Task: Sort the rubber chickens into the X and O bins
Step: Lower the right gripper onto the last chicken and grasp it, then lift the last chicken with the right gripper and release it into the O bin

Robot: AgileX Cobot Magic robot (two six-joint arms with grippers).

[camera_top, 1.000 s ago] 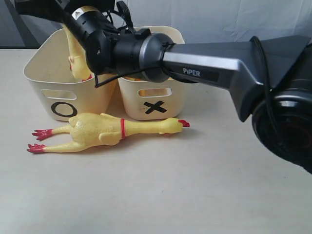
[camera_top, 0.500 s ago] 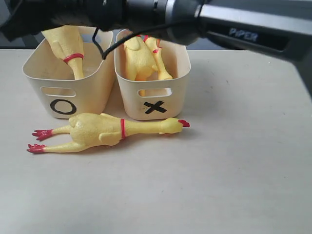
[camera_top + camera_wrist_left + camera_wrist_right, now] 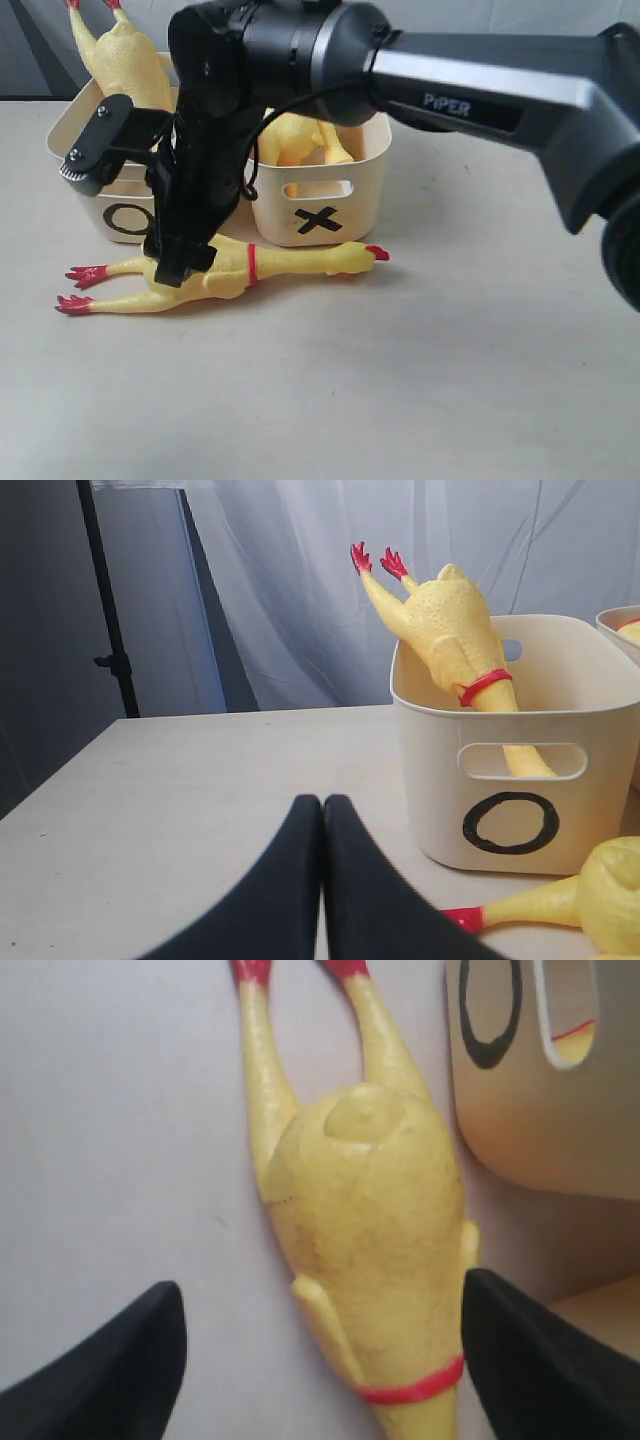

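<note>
One rubber chicken (image 3: 270, 265) lies flat on the table in front of both bins, head to the right. My right gripper (image 3: 185, 265) points down over its body, open, with a finger on each side of the chicken (image 3: 370, 1220) and nothing gripped. A second chicken (image 3: 120, 55) stands neck-down in the O bin (image 3: 110, 205), red feet up. More chickens (image 3: 300, 140) lie in the X bin (image 3: 330, 215). My left gripper (image 3: 323, 805) is shut and empty, over the table beside the O bin (image 3: 440, 780); the exterior view does not show it.
The two bins stand side by side at the back of the beige table, almost touching. A white curtain hangs behind them. A dark stand (image 3: 110, 630) rises off the table's far left. The right arm's long link (image 3: 480, 90) crosses above the X bin.
The right arm has left the bins and come down over the chicken on the table. The chicken it carried now stands in the O bin, feet up.
</note>
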